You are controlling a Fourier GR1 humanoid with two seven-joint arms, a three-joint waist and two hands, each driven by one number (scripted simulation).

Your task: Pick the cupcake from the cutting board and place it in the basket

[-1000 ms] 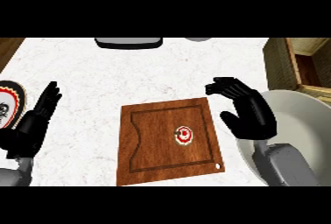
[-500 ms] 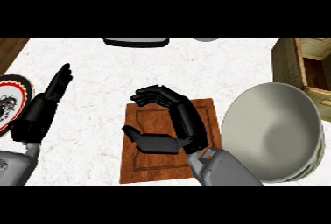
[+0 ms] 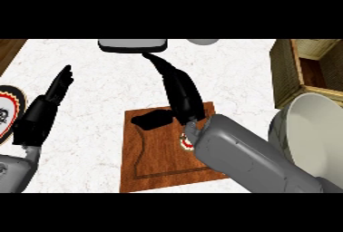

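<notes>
Fingers [image 3: 175, 84] of right hand [image 3: 179, 97] straight, spread open, holding nothing, poised over cutting board [image 3: 157, 156]. Cupcake [image 3: 185, 141] on board, half hidden under forearm — could get knocked off. Basket [image 3: 289, 74] far right. Left hand [image 3: 41, 113] open, resting.

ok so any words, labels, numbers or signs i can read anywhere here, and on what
None can be read.
Plate at the view's left edge: dark and red markings, no legible letters.
Cupcake on the cutting board: a red and white pattern, mostly hidden under the right forearm, no text.
Basket, bowl and the dark object at the counter's far edge: no lettering shows.
</notes>
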